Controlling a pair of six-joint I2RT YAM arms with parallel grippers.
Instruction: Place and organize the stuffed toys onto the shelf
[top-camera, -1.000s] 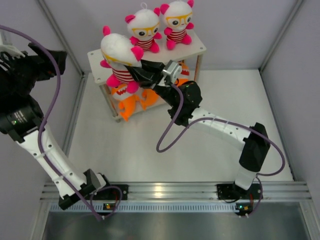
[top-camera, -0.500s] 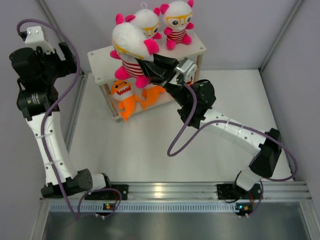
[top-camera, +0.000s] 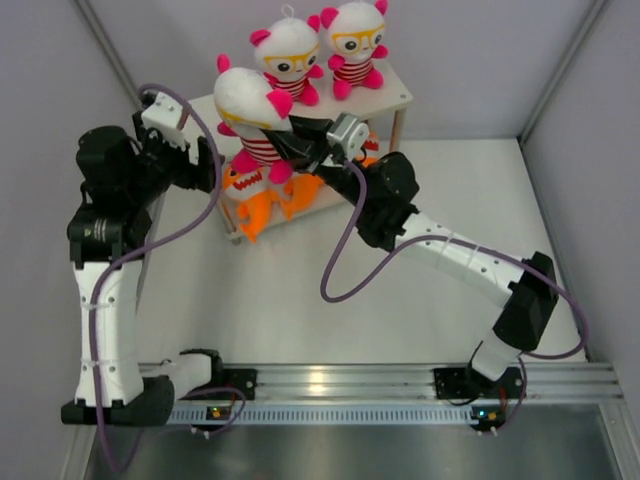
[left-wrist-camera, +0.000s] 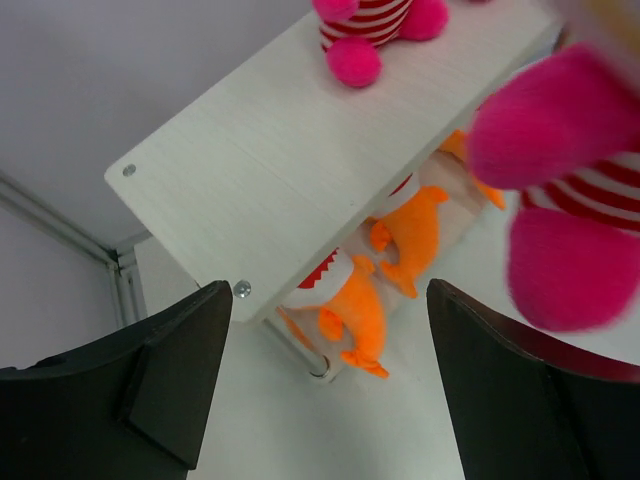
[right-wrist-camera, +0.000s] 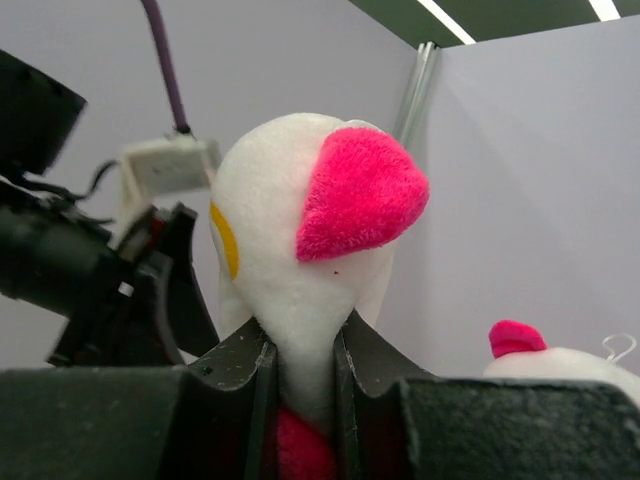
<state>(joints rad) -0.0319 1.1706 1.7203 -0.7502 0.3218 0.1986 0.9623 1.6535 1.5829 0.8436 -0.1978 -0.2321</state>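
The shelf (top-camera: 396, 96) stands at the back of the table. Two white-headed dolls (top-camera: 288, 58) (top-camera: 355, 42) sit on the right part of its top board. My right gripper (top-camera: 296, 150) is shut on a third doll (top-camera: 248, 100) and holds it above the board's left part. In the right wrist view both jaws pinch this doll (right-wrist-camera: 290, 240) below its head. Orange sharks (top-camera: 252, 196) (top-camera: 305, 188) lie on the lower tier. My left gripper (top-camera: 205, 165) hangs open at the shelf's left end, nothing between its fingers (left-wrist-camera: 175, 370); below it show the top board (left-wrist-camera: 290, 170) and a shark (left-wrist-camera: 345, 312).
Grey enclosure walls close in on the left, back and right. The white table floor (top-camera: 300, 300) lies in front of the shelf. Purple cables loop off both arms. The left wrist (right-wrist-camera: 90, 270) sits close beside the held doll.
The left arm swung in from the far left wall to the shelf's left end. The right gripper shifted the held doll a little to the right, then back, still over the shelf.
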